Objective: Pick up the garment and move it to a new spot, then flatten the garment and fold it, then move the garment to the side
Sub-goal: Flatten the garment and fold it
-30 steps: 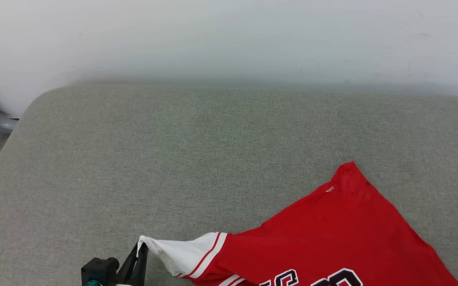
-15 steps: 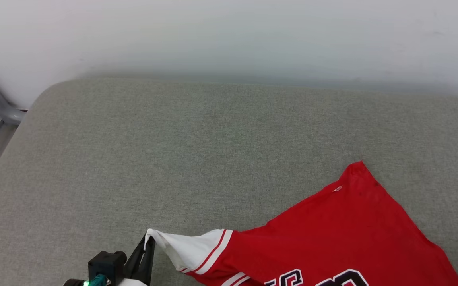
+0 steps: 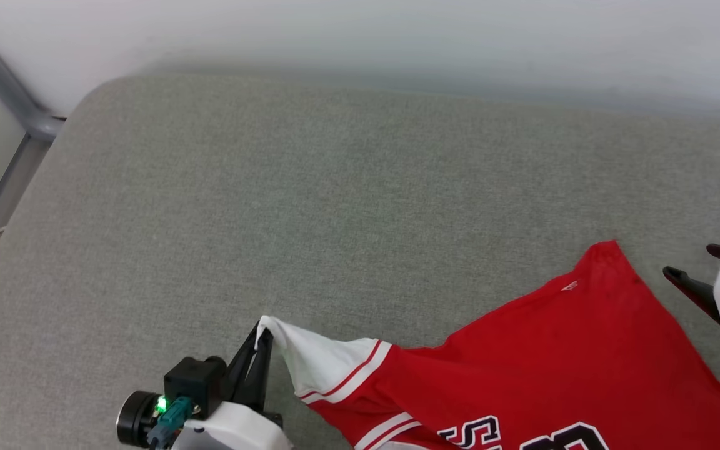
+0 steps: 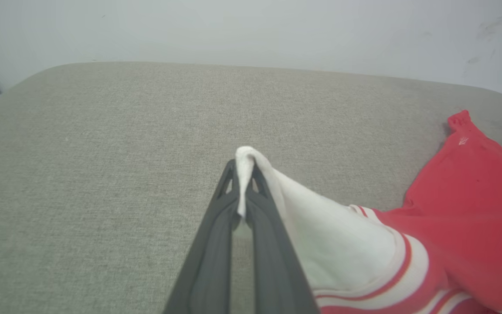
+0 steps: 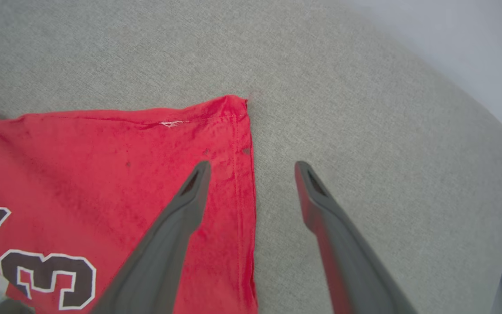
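**A:** How far along?

**B:** Early, I'd say. The jersey [image 3: 554,350] lies half-spread on the grey cushion [image 3: 335,187], its white sleeve [image 3: 316,369] pinched in the left gripper [image 4: 243,192]. The right gripper [image 5: 253,168] gapes over a red corner. Flattening and folding aren't done.

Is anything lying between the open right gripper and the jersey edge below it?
Nothing visible. The right gripper hangs open at the edge of the garment, one finger above red cloth, the other above grey cushion. The left gripper is shut on the white sleeve.
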Available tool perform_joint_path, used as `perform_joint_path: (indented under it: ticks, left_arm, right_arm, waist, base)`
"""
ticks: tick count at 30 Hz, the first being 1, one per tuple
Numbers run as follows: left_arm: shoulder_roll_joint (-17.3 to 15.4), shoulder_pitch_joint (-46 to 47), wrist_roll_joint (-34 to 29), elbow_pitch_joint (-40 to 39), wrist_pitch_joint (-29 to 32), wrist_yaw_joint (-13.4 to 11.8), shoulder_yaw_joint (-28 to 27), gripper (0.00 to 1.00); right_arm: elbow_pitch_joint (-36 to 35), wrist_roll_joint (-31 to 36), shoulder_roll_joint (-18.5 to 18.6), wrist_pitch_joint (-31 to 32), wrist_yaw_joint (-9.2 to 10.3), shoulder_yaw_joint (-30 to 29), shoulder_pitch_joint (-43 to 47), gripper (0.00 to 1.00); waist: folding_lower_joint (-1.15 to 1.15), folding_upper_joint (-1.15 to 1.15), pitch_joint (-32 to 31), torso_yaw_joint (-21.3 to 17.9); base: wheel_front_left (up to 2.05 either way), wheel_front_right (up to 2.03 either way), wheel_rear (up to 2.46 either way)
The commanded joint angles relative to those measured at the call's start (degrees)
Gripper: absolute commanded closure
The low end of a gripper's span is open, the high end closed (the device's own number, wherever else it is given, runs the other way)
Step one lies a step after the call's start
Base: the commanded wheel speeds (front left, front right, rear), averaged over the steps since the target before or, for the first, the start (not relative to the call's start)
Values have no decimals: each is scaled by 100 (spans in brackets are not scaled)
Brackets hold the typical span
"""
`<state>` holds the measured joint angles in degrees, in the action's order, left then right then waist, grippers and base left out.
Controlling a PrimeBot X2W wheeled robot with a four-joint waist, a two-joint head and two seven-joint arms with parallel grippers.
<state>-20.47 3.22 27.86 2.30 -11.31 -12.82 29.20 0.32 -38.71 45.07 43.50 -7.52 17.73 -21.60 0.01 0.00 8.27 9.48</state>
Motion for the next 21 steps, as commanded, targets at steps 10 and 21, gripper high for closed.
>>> perform_joint_path:
  ticks: [10, 21]
  left_arm:
    - [236, 486, -133, 61, -137, 99, 131, 100]
    - [397, 727, -144, 242, -253, 167, 171, 100]
  right_arm:
    - [1393, 125, -235, 351, 6, 1317, -1572, 0]
    - [2756, -48, -540, -20, 5, 2389, -1905, 0]
  waist:
    - [-1, 0, 634, 392]
    - [-1, 0, 1016, 566]
  base:
    - [0, 0, 0]
    - [0, 0, 0]
